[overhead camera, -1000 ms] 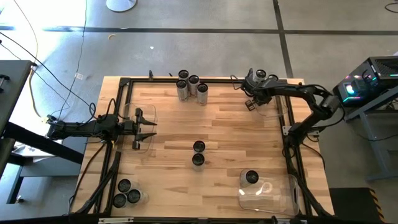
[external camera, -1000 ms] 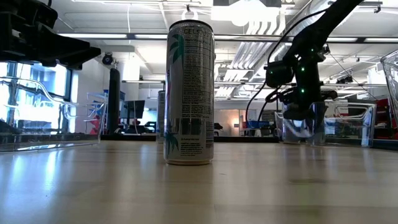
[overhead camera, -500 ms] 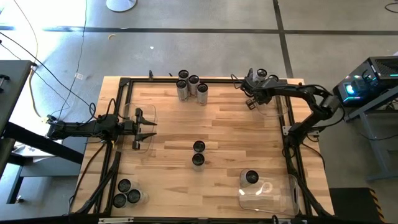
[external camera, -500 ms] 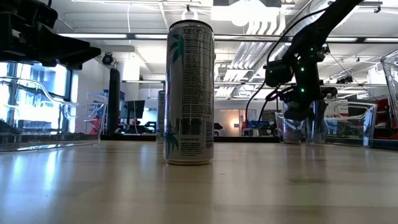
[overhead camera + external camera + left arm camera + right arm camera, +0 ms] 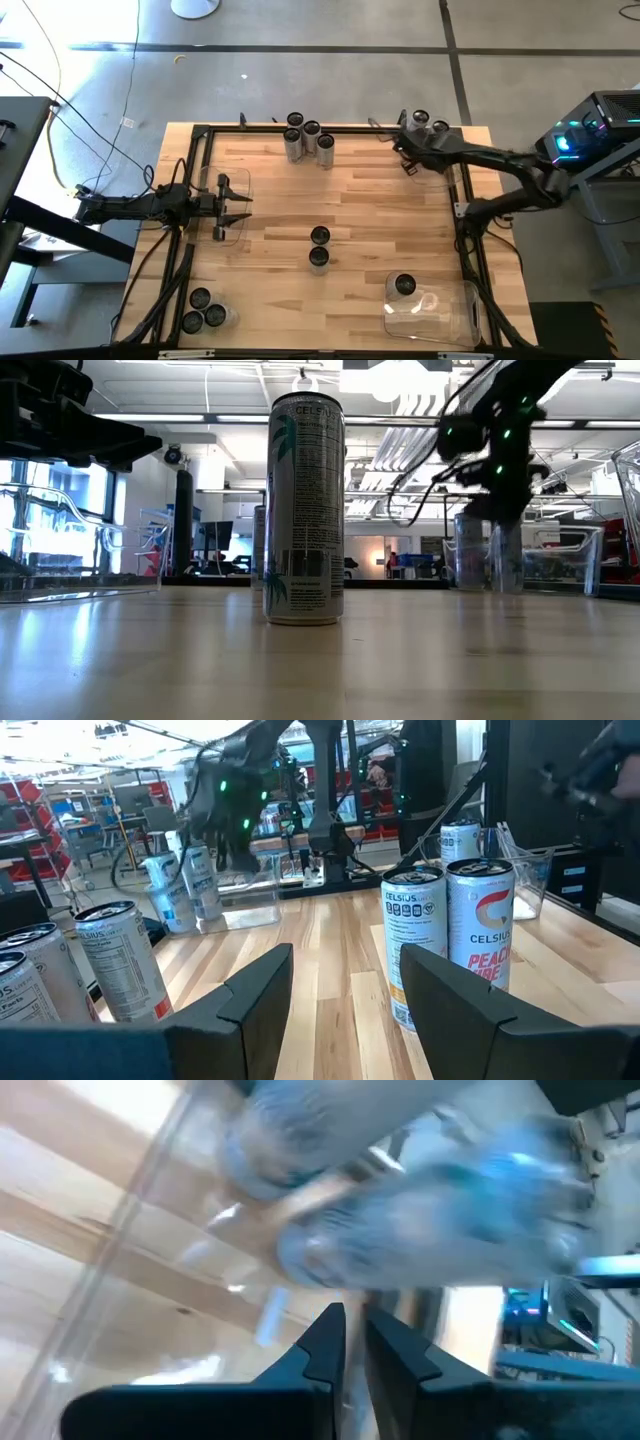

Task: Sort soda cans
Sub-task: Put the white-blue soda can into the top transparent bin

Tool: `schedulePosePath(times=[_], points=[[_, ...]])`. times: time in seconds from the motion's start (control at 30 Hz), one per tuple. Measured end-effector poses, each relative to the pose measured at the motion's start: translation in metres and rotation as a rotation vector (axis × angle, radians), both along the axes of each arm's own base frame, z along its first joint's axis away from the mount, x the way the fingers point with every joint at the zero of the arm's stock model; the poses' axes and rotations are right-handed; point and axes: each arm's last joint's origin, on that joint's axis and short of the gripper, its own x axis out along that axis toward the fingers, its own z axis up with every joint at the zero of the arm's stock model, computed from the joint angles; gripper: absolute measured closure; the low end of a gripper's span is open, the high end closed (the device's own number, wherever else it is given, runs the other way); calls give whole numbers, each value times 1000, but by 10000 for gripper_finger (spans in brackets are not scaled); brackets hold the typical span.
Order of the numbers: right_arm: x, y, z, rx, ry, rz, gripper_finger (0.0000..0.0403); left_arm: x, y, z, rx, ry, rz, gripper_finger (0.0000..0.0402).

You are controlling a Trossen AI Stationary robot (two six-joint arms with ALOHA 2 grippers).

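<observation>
The right gripper [image 5: 407,150] hangs at the far right corner of the pale wooden slatted table [image 5: 370,200], its two dark fingers [image 5: 330,1342] drawn together with only a sliver between them and nothing held. It sits at the edge of a clear plastic square bin [image 5: 437,165] there, in which two silvery-grey soda cans with dark round tops [image 5: 428,122] stand; in the right wrist view these cans show only as blurred shapes past the fingertips.

The left gripper [image 5: 238,208] waits over the table's left side, above another clear bin [image 5: 235,205], its jaws apart and empty.

Outward across the table, four more cans [image 5: 308,138] stand clustered near the far edge, left of the right gripper. Two cans [image 5: 319,246] stand one behind the other at the centre; in the low view the nearer one [image 5: 305,510] fills the middle, upright. Three cans [image 5: 205,312] sit together in the near left corner. One can [image 5: 404,286] stands at the far edge of a clear bin [image 5: 440,312] in the near right corner.
</observation>
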Motion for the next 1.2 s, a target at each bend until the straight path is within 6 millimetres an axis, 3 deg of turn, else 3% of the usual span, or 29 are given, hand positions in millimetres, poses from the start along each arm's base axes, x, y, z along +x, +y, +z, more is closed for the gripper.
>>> schedulePosePath(times=[0.2,0.33,0.43,0.57,0.7,1.2], points=[[-14,8,60,-77,-224,8,343,0,0,0,0,1,0,222],[-23,5,86,-58,-351,34,281,0,0,0,0,1,-1,222],[-31,-5,94,-30,-386,33,217,0,0,0,0,1,0,222],[-43,-26,93,24,-424,13,133,0,0,0,0,1,0,222],[-51,-44,85,75,-443,-22,90,0,0,0,0,1,0,222],[-39,-67,58,120,-312,-89,82,0,0,0,0,6,-1,222]])
